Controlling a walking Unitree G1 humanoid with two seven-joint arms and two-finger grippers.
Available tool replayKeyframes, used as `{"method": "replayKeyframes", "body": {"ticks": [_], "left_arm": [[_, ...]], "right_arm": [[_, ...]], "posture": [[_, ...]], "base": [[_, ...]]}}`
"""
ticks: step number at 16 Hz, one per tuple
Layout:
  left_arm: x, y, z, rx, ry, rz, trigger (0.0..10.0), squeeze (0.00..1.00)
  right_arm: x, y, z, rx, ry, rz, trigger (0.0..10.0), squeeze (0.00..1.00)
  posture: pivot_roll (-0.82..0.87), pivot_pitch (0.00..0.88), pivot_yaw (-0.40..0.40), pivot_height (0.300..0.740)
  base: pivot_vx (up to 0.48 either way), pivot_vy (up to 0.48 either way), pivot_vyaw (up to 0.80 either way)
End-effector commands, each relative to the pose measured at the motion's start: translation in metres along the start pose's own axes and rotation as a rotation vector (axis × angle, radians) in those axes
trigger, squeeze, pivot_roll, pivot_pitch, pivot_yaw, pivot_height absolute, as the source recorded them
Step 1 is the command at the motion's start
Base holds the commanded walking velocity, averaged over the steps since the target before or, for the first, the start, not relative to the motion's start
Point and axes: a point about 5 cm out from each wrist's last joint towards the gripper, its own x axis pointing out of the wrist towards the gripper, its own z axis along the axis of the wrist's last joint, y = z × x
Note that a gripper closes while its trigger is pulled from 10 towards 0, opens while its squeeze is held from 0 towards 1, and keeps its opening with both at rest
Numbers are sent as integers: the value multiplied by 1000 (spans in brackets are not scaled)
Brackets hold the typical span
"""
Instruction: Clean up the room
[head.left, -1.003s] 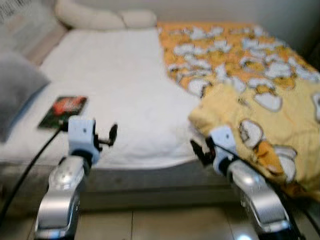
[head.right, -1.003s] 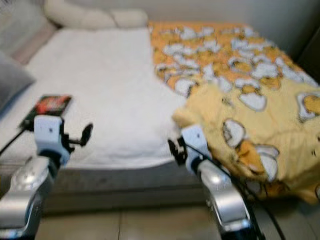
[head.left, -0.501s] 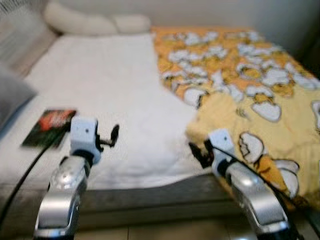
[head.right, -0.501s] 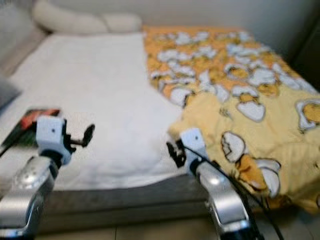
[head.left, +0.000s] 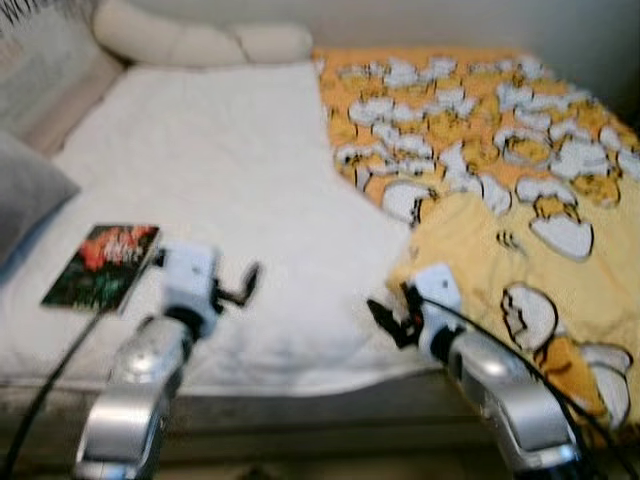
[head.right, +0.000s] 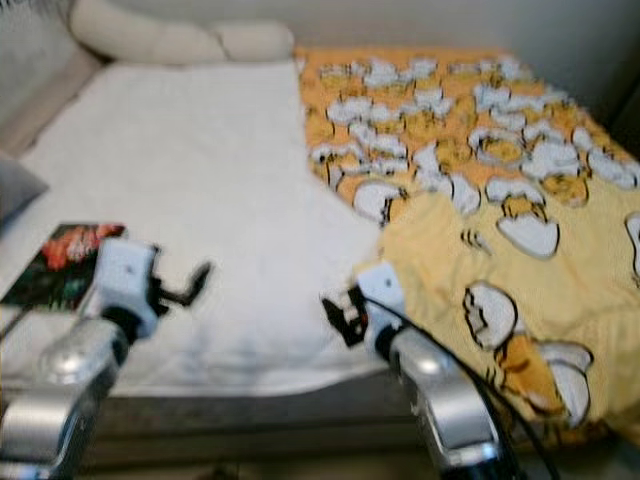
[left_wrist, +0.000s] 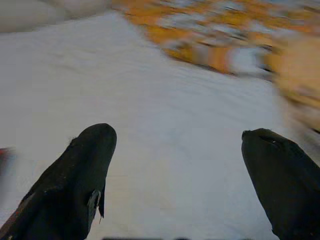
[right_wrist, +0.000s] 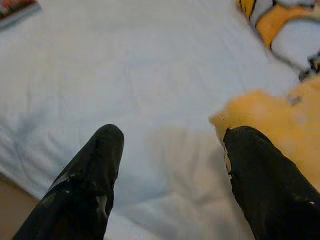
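With both tools spread empty over the white bed sheet (head.left: 230, 160), the crumpled yellow cartoon-print blanket (head.left: 520, 230) lay just beside the right tool (head.left: 385, 322); the left tool (head.left: 240, 285) hovered farther off.

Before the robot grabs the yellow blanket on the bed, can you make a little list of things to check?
1. Right tool fingers apart: ok, wide open.
2. Right tool near the yellow blanket: ok, its folded corner lies beside one finger.
3. Right tool holds nothing: ok.
4. Left tool out of the way: ok, open over the white sheet.
5. Book away from the blanket: ok, it lies on the sheet at the robot's left.
6. Blanket free to pull: cannot tell, its near edge hangs off the bed.
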Motion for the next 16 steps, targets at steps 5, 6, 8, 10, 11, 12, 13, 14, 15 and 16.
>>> {"method": "replayKeyframes", "body": {"ticks": [5,6,8,10,11,12,13,14,15,16], "left_arm": [[4,-14,-6,78,82,-283,10000,1000],[6,-15,-6,110,93,-318,10000,1000],[9,-14,-3,121,92,-338,10000,1000],[10,-14,1,128,91,-346,10000,1000],[12,-14,3,136,91,-363,10000,1000],[12,-14,3,138,92,-367,10000,1000],[12,-14,4,141,94,-374,10000,1000],[13,-13,4,147,95,-374,10000,1000],[13,-12,4,148,95,-372,10000,1000],[13,-10,5,151,95,-363,10000,1000]], "right_arm": [[24,3,-13,16,173,167,10000,0],[34,-9,-18,-6,220,89,10000,0],[45,-24,-22,14,261,-8,10000,0],[50,-35,-24,15,278,-46,10000,0],[53,-48,-25,12,281,-79,10000,0],[52,-53,-28,8,290,-95,10000,0],[49,-64,-31,-4,306,-137,10000,0],[42,-82,-32,4,307,-221,10000,0],[38,-92,-32,26,299,-275,10000,0],[29,-110,-30,49,281,-368,10000,0]], "posture": [[-60,0,15,740],[-53,0,14,740],[-44,0,18,740],[-34,0,29,740],[-23,0,41,740],[-21,0,43,740],[-18,0,45,740],[-12,0,45,740],[-11,0,44,740],[-6,0,39,740]], "base": [[0,0,0],[0,0,0],[0,0,0],[0,0,0],[0,0,0],[0,0,0],[0,0,0],[0,0,0],[0,0,0],[0,0,0]]}}
